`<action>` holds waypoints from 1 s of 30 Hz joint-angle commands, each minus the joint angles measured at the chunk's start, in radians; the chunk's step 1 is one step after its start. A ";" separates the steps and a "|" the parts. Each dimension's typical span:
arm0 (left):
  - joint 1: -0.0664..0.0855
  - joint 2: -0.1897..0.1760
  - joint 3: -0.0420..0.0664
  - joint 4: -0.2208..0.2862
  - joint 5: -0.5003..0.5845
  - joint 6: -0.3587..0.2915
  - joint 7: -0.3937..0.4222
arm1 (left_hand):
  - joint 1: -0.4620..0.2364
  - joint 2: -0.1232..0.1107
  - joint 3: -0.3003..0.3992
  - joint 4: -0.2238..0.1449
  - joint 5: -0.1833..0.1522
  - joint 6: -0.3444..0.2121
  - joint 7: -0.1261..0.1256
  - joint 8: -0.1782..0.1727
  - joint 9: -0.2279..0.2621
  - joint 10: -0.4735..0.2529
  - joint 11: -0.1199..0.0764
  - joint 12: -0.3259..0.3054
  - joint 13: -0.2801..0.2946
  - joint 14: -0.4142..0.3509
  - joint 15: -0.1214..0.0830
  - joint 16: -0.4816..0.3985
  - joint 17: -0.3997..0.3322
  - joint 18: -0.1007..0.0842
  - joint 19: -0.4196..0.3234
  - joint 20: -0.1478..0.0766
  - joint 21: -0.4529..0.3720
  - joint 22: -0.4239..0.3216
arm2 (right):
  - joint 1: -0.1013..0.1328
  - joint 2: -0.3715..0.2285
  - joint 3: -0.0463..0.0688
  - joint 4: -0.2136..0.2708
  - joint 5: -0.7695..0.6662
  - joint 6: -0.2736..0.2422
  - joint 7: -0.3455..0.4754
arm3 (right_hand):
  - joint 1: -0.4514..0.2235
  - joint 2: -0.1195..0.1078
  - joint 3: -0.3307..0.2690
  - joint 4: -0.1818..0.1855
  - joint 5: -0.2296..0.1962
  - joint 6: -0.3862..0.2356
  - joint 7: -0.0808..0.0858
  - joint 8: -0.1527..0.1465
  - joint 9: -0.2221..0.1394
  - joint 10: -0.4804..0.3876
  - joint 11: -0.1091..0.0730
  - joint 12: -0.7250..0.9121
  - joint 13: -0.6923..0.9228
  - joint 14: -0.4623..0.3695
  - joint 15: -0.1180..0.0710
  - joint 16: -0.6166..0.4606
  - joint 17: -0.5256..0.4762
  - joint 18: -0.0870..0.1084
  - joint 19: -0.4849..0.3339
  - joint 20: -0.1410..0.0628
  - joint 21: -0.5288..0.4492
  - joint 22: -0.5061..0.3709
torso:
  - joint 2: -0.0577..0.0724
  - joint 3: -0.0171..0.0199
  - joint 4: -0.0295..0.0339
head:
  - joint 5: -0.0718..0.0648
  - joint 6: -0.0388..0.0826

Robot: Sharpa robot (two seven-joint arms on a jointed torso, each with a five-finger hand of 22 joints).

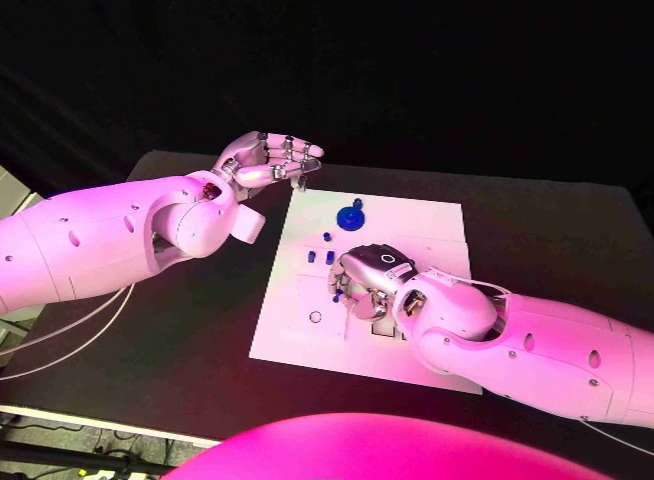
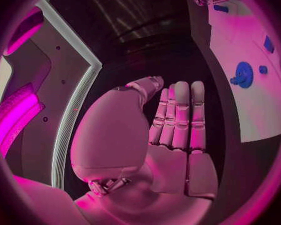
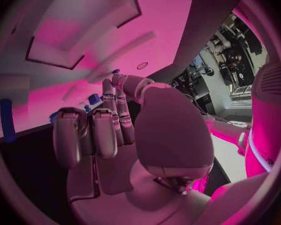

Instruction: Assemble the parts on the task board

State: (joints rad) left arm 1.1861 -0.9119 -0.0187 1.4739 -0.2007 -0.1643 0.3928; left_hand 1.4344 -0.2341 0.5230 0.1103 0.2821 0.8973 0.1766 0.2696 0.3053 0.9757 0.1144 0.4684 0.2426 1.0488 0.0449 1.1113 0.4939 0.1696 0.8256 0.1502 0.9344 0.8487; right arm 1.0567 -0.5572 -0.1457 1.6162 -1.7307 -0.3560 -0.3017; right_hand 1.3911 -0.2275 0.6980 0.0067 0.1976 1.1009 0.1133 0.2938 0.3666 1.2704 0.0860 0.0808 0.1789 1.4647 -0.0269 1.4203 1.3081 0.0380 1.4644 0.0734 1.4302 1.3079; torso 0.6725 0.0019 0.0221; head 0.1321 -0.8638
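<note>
Right, my right hand (image 1: 373, 278) is over the middle of the board (image 1: 428, 225), fingers curled toward the plate among the small blue pegs (image 1: 321, 257). A small blue peg sits between those fingertips; the head camera shows it, and in the wrist view the fingers (image 3: 106, 130) bunch close with blue bits just beyond them. My left hand (image 1: 270, 158) hangs off the board's far left corner, above the black table (image 1: 558, 230), fingers half curled with nothing in them; its wrist view shows the fingers (image 2: 181, 115) straight and side by side, empty.

The round blue part (image 1: 352, 215) lies at the far end of the board, apart from both hands, with a small blue piece (image 1: 326, 236) near it.

My read is that I'm seating or picking a peg here. To do it well I'd keep the wrist steady, press straight down rather than at a slant, and leave the neighbouring pegs alone. The left stays clear.
</note>
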 commanded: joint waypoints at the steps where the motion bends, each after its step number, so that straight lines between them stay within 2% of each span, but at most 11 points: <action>1: 0.001 0.001 0.001 0.003 0.007 0.015 0.007 | 0.006 0.001 0.000 -0.007 0.004 -0.002 0.003 -0.001 -0.001 -0.006 0.000 0.005 -0.002 -0.008 0.000 -0.006 -0.002 0.013 0.005 -0.001 -0.007 -0.001 | -0.006 0.003 -0.004 -0.002 -0.017 0.040 -0.005 | 0.000 0.007 0.001 -0.005 0.000 0.003 0.003 0.004 0.002 0.049 -0.042 0.006 -0.002 0.057 -0.007 -0.004 0.009 -0.009 0.067 -0.008 -0.002 0.208 | 0.000 -0.0006 -0.0004 | 0.001 -0.001; 10: 0.001 0.000 0.001 0.001 0.007 0.015 0.004 | 0.006 0.001 0.000 -0.007 0.004 -0.002 0.003 -0.001 -0.001 -0.006 0.000 0.005 -0.002 -0.008 0.000 -0.006 -0.002 0.013 0.005 -0.001 -0.007 -0.001 | -0.006 0.004 -0.006 0.001 0.001 0.045 0.016 | -0.026 0.000 -0.012 -0.006 -0.007 -0.004 0.007 -0.001 0.003 0.041 -0.038 -0.005 -0.004 0.056 -0.003 -0.007 0.003 -0.007 0.064 -0.005 -0.011 0.205 | 0.000 -0.0006 -0.0007 | 0.001 -0.001; 12: 0.001 -0.001 0.001 0.001 0.007 0.015 0.004 | 0.006 0.001 0.000 -0.007 0.004 -0.002 0.003 -0.001 -0.001 -0.007 0.000 0.005 -0.003 -0.009 0.001 -0.007 -0.002 0.013 0.005 -0.001 -0.007 -0.001 | -0.006 0.003 -0.006 0.000 0.007 0.047 0.021 | -0.050 -0.008 -0.031 -0.001 0.016 -0.021 0.011 -0.011 0.002 0.026 -0.032 -0.015 -0.008 0.057 0.001 -0.005 0.005 -0.007 0.063 -0.002 -0.013 0.205 | 0.000 -0.0006 -0.0009 | 0.002 -0.001; 15: 0.001 -0.001 0.001 0.000 0.007 0.015 0.003 | 0.006 0.001 0.000 -0.007 0.004 -0.002 0.003 -0.001 -0.001 -0.007 0.000 0.005 -0.003 -0.009 0.001 -0.007 -0.002 0.013 0.005 -0.001 -0.007 -0.001 | -0.006 0.001 -0.007 -0.001 0.012 0.049 0.023 | -0.080 -0.022 -0.050 0.009 0.015 -0.042 0.016 -0.025 -0.002 -0.016 -0.021 -0.022 -0.019 0.056 0.010 -0.004 0.003 -0.005 0.060 0.005 -0.026 0.201 | 0.000 -0.0004 -0.0013 | 0.001 -0.001; 20: 0.001 -0.002 0.001 -0.001 0.007 0.017 0.001 | 0.006 0.001 0.000 -0.007 0.004 -0.002 0.003 -0.001 -0.001 -0.007 0.000 0.005 -0.003 -0.009 0.001 -0.007 -0.002 0.013 0.005 -0.001 -0.007 -0.001 | -0.006 -0.002 -0.007 -0.005 0.014 0.034 0.017 | -0.088 -0.031 -0.054 0.010 0.016 -0.058 0.022 -0.039 -0.005 -0.072 -0.009 -0.021 -0.035 0.053 0.020 -0.008 -0.006 0.002 0.050 0.014 -0.063 0.187 | -0.001 0.0000 -0.0011 | 0.001 0.000; 24: 0.001 -0.003 0.001 -0.001 0.007 0.017 0.000 | 0.007 0.001 0.000 -0.007 0.004 -0.002 0.003 -0.001 -0.001 -0.008 0.000 0.005 -0.003 -0.010 0.001 -0.007 -0.002 0.013 0.005 -0.001 -0.008 -0.001 | -0.006 -0.006 -0.007 -0.005 0.013 0.006 0.015 | -0.090 -0.045 -0.064 0.007 0.014 -0.092 0.028 -0.063 -0.013 -0.146 0.004 -0.017 -0.054 0.040 0.032 -0.036 -0.051 0.018 0.025 0.025 -0.149 0.154 | -0.001 0.0005 -0.0012 | 0.001 0.002; 25: 0.001 -0.003 0.001 -0.001 0.007 0.018 0.000 | 0.007 0.001 0.000 -0.007 0.004 -0.002 0.003 -0.001 -0.001 -0.008 0.000 0.005 -0.003 -0.010 0.001 -0.007 -0.002 0.013 0.005 -0.001 -0.008 -0.001 | -0.006 -0.007 -0.007 -0.005 0.013 -0.003 0.015 | -0.089 -0.046 -0.069 0.006 0.013 -0.100 0.028 -0.069 -0.014 -0.159 0.006 -0.016 -0.058 0.035 0.033 -0.045 -0.066 0.022 0.019 0.027 -0.170 0.146 | -0.001 0.0007 -0.0014 | 0.001 0.003; 27: 0.001 -0.003 0.001 -0.002 0.007 0.018 -0.001 | 0.007 0.002 0.000 -0.008 0.004 -0.002 0.003 -0.001 -0.001 -0.009 0.000 0.005 -0.003 -0.010 0.001 -0.007 -0.002 0.013 0.004 -0.001 -0.008 -0.001 | -0.006 -0.011 -0.007 -0.002 0.013 -0.027 0.018 | -0.085 -0.047 -0.090 0.004 0.011 -0.121 0.016 -0.084 -0.019 -0.200 0.014 -0.012 -0.068 0.020 0.039 -0.072 -0.109 0.033 0.002 0.032 -0.230 0.122 | -0.001 0.0007 -0.0012 | 0.001 0.003; 29: 0.001 -0.003 0.001 -0.003 0.007 0.019 -0.002 | 0.007 0.002 0.000 -0.008 0.004 -0.002 0.003 -0.001 -0.001 -0.009 0.000 0.005 -0.003 -0.010 0.001 -0.007 -0.002 0.013 0.004 -0.001 -0.008 -0.001 | -0.006 -0.017 -0.007 0.004 0.015 -0.049 0.022 | -0.080 -0.046 -0.109 0.003 0.011 -0.126 0.016 -0.090 -0.020 -0.217 0.016 -0.007 -0.072 0.015 0.041 -0.081 -0.125 0.036 -0.003 0.035 -0.250 0.113 | -0.001 0.0010 -0.0010 | -0.002 0.006; 30: 0.001 -0.003 0.001 -0.004 0.007 0.019 -0.002 | 0.007 0.002 0.000 -0.008 0.004 -0.002 0.003 -0.001 -0.001 -0.009 0.000 0.005 -0.003 -0.010 0.001 -0.007 -0.002 0.013 0.004 -0.001 -0.008 -0.001 | -0.006 -0.022 -0.007 0.009 0.017 -0.061 0.025 | -0.073 -0.043 -0.134 0.002 0.011 -0.137 0.008 -0.100 -0.023 -0.239 0.020 -0.001 -0.077 0.008 0.044 -0.089 -0.141 0.040 -0.008 0.038 -0.273 0.102 | 0.000 0.0009 -0.0011 | -0.003 0.007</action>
State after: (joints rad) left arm 1.1861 -0.9153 -0.0187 1.4694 -0.1998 -0.1626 0.3885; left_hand 1.4344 -0.2341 0.5230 0.1103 0.2821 0.8973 0.1765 0.2696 0.3053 0.9757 0.1144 0.4684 0.2403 1.0452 0.0484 1.1073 0.4931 0.1696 0.8256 0.1503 0.9312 0.8489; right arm 1.0516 -0.5759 -0.1531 1.6196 -1.7161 -0.3700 -0.2895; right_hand 1.3056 -0.2712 0.5729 0.0096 0.2112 0.9697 0.1224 0.1984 0.3444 1.0392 0.1053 0.0770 0.1031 1.4663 0.0074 1.3350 1.1726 0.0695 1.4584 0.1085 1.1653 1.3075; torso 0.6716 0.0024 0.0209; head 0.1312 -0.8592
